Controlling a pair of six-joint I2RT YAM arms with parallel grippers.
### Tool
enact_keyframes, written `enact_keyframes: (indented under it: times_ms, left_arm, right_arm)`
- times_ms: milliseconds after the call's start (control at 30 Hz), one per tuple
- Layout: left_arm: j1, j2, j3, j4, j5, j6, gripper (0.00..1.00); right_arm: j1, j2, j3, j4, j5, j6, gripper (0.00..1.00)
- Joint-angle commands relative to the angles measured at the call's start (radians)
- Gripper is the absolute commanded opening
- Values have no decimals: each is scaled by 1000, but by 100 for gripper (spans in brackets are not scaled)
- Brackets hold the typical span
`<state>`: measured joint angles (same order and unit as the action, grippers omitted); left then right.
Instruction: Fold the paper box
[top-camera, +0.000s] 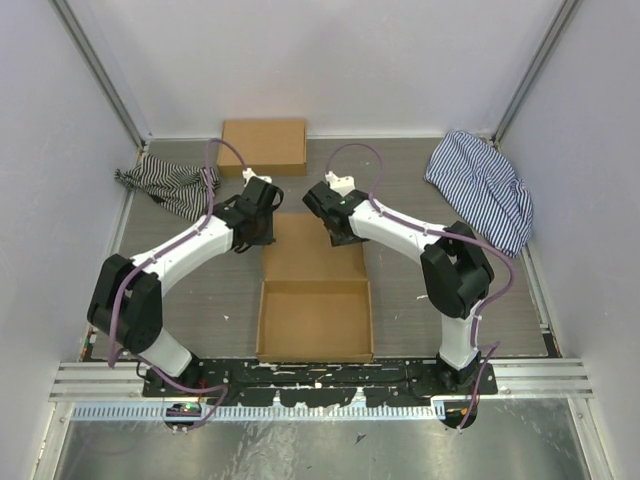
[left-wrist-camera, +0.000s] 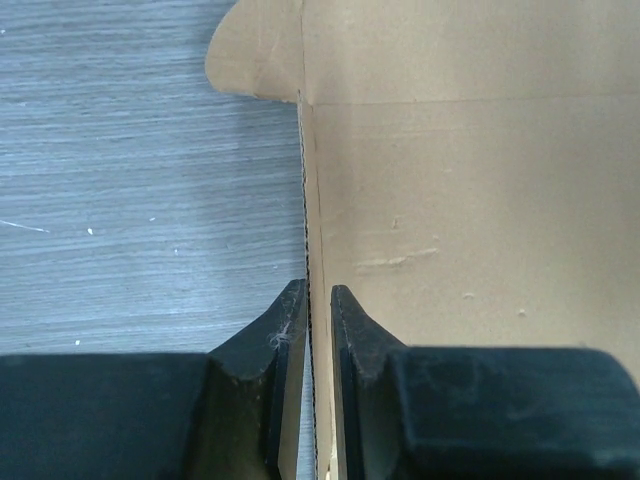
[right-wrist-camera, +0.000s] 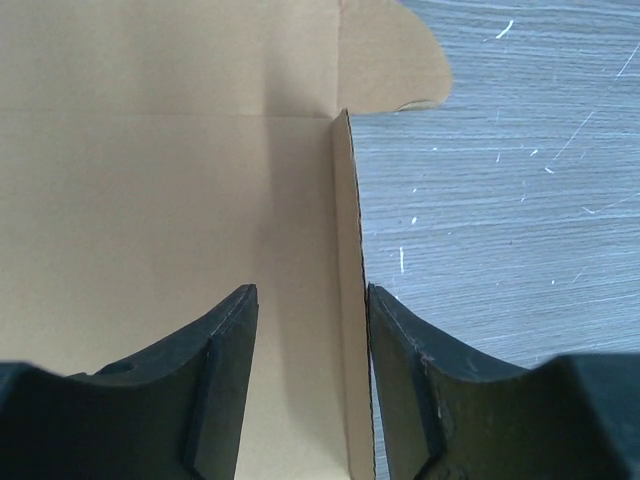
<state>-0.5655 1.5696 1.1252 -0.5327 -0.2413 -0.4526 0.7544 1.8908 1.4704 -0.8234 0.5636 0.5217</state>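
Pinching the left side flap of the paper box (top-camera: 315, 322) with the left tool (left-wrist-camera: 319, 295): fingers (left-wrist-camera: 285, 330) drawn narrow, one on each face of the upright cardboard edge. Straddling the right side flap with the right tool (right-wrist-camera: 311, 292), spread wider and not clamped; flap just beside the finger on the outside of the box, with a clear gap to the inner one. Sits mid-surface (top-camera: 200, 290) between both arms, just ahead of their bases. Near half formed into a shallow tray with walls raised; far half a flat panel with rounded tabs at its far corners. Well behind, near the back wall, a second brown box (top-camera: 263, 147). Far left, a dark striped cloth (top-camera: 165, 187); far right, a blue-striped cloth (top-camera: 480, 190), both apart from the cardboard.
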Motion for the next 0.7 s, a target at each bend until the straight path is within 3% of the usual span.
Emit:
enact_keyframes:
  times_ms: [0, 200, 333, 467, 667]
  left_arm:
    - [-2, 48, 50, -9, -36, 23, 22]
    - [4, 79, 65, 4, -29, 16, 20]
    - [15, 80, 73, 6, -26, 18, 20]
    - [28, 60, 78, -3, -28, 16, 18]
    - [32, -50, 67, 16, -54, 20, 19]
  right_arm:
    - [-68, 11, 51, 25, -48, -34, 53]
    - [-140, 44, 78, 69, -169, -87, 43]
    - [-158, 62, 107, 80, -222, -107, 30]
    - [-165, 61, 117, 88, -217, -108, 2]
    - [-167, -35, 37, 200, -137, -91, 1]
